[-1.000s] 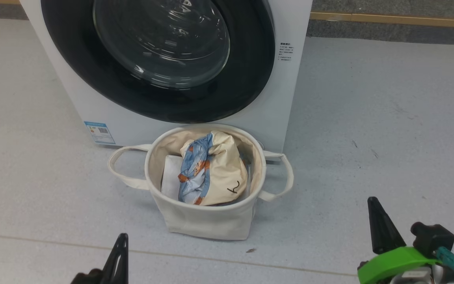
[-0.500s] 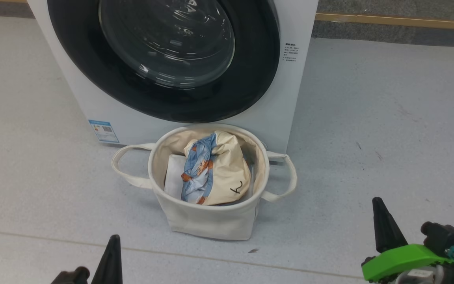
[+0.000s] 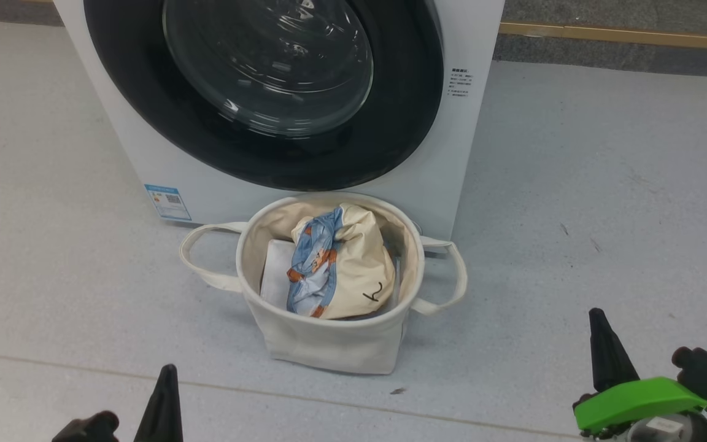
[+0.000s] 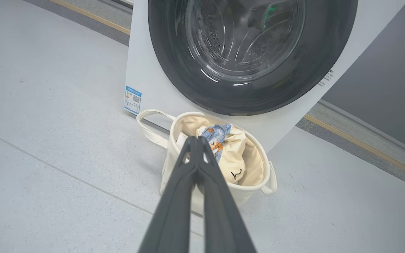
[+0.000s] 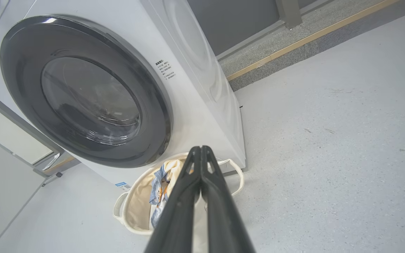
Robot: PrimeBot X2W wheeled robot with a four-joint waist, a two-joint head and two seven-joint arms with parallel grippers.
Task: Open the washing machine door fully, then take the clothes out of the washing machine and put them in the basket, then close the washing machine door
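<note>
Both grippers are empty with fingers pressed together: left gripper (image 3: 166,377) at lower left, right gripper (image 3: 599,325) at lower right. Clothes (image 3: 341,270) lie bundled in the basket (image 3: 329,347) at centre frame, just before the washing machine (image 3: 458,159).

**Risk:** the washing machine door (image 3: 264,80) appears closed, but if unlatched it may swing out.

**Obscured:** the latch is not visible and the door top is cut off. Glare hides the drum, so a garment left inside cannot be excluded.
</note>
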